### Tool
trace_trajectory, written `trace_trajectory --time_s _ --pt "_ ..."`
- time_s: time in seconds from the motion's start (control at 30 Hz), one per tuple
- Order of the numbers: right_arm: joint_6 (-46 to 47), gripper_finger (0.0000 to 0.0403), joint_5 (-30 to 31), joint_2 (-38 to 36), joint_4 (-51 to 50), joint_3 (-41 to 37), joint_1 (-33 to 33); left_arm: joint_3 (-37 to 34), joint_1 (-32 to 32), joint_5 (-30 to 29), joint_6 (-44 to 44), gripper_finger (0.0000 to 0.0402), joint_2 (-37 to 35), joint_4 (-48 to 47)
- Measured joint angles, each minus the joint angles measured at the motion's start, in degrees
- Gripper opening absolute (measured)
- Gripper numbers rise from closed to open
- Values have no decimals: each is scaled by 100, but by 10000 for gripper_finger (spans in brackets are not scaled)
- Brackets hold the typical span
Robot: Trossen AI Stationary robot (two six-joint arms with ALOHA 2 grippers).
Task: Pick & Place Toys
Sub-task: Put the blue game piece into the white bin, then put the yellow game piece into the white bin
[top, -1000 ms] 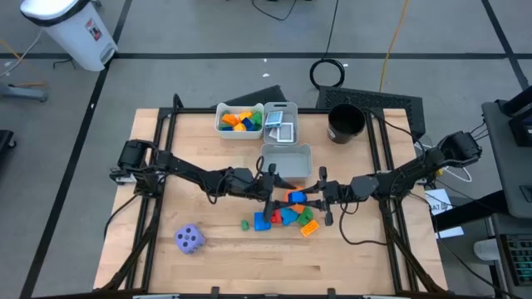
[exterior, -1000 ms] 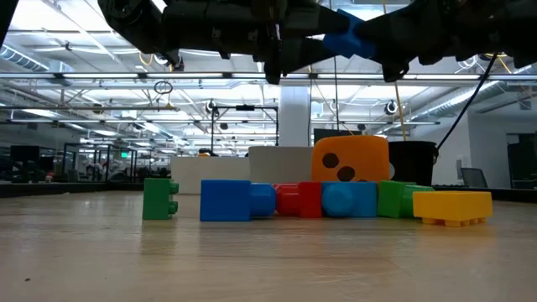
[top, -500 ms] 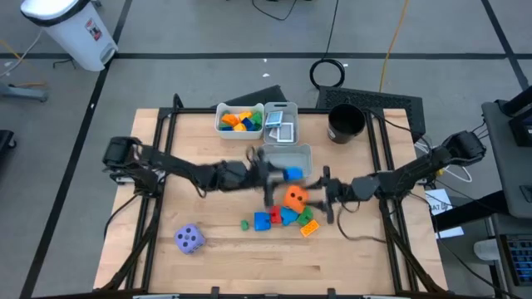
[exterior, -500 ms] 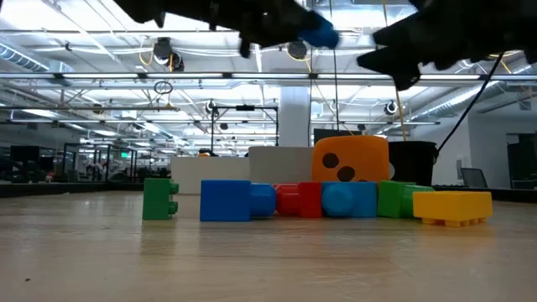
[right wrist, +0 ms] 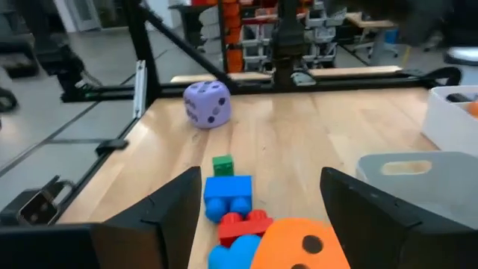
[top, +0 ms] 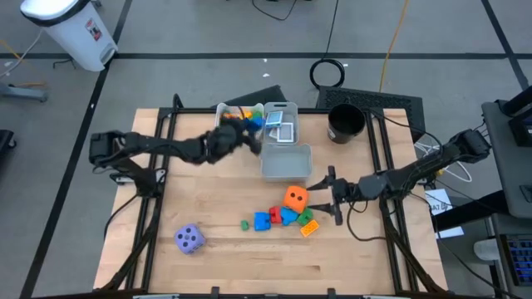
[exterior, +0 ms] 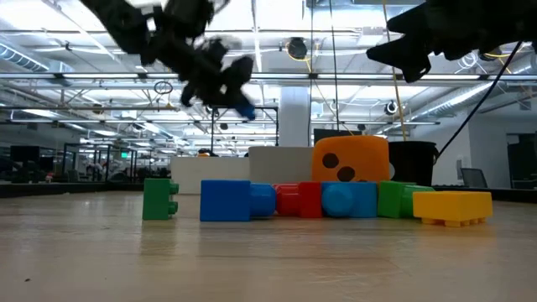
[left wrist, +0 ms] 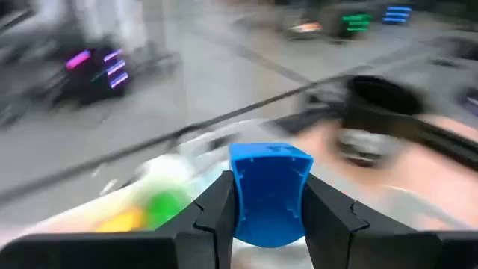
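A grey bin [top: 286,163] and white bin [top: 238,119] are located toward the tabletop's far edge. An orange die [top: 294,198] sits mid-table among loose blocks. A blue block [left wrist: 269,190] is clamped in the left gripper [left wrist: 267,217] above the white bin; the right gripper [right wrist: 260,217] is spread wide, empty, beside the die.

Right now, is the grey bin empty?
Empty: the grey bin shows only its bare floor from above.
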Motion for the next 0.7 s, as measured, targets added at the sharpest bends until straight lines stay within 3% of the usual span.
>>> trace_trajectory --time_s 0.13,0.3,0.53,0.7 --pt "-20 248 3 11 -30 2 -6 -329 632 63 -746 124 180 -91" --pt "-197 243 11 11 8 2 -15 -408 1083 112 -945 130 372 -110" --pt "-214 249 11 11 4 2 -15 -410 1139 227 -931 280 415 -162" --pt "-161 251 1 11 -121 2 12 -410 1123 946 -791 360 414 -164"
